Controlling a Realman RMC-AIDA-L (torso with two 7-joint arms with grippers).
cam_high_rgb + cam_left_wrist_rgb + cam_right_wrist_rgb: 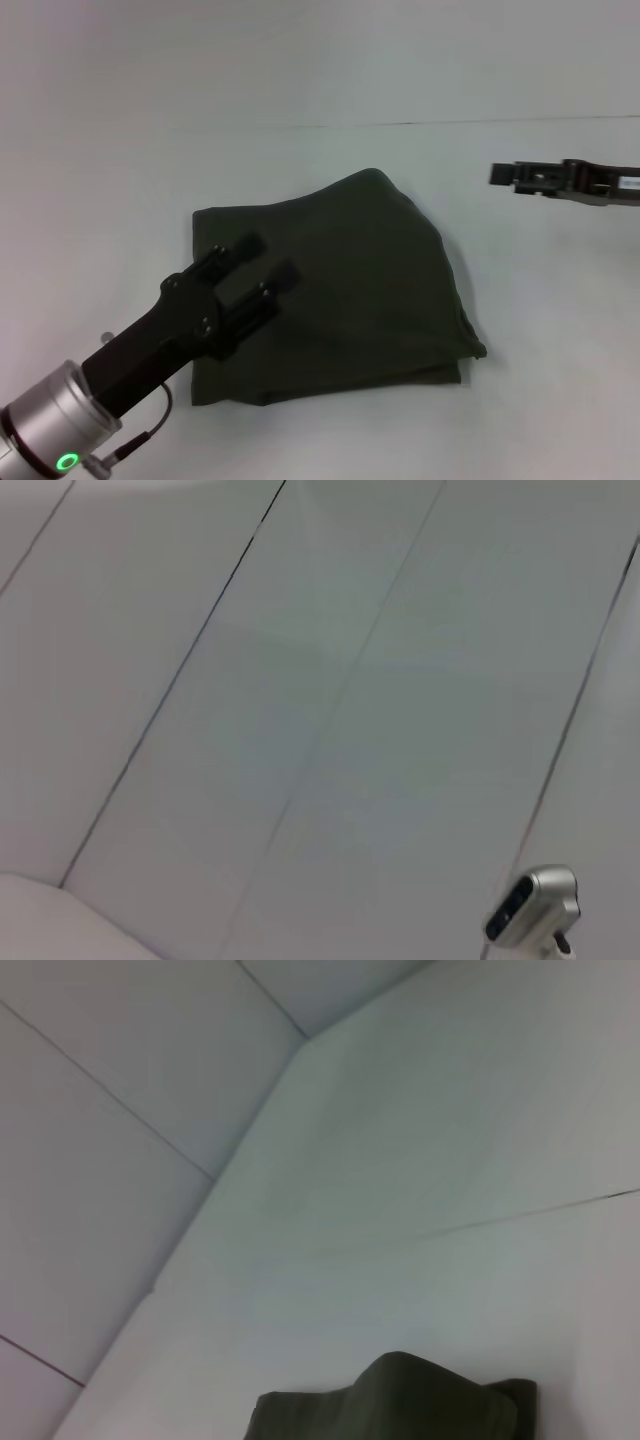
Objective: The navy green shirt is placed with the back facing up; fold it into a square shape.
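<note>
The navy green shirt [360, 290] lies folded into a rough four-sided bundle on the white table, with its far corner humped up. My left gripper [268, 257] hovers over the bundle's left part, fingers [243, 247] spread open and holding nothing. My right gripper [497, 174] is off to the right and farther back, clear of the cloth, seen edge-on. In the right wrist view a piece of the shirt [400, 1400] shows. The left wrist view shows mostly wall panels.
The white table [540, 400] spreads around the shirt on all sides. A dark seam line [400, 123] runs across behind it. A small metal camera shows in the left wrist view.
</note>
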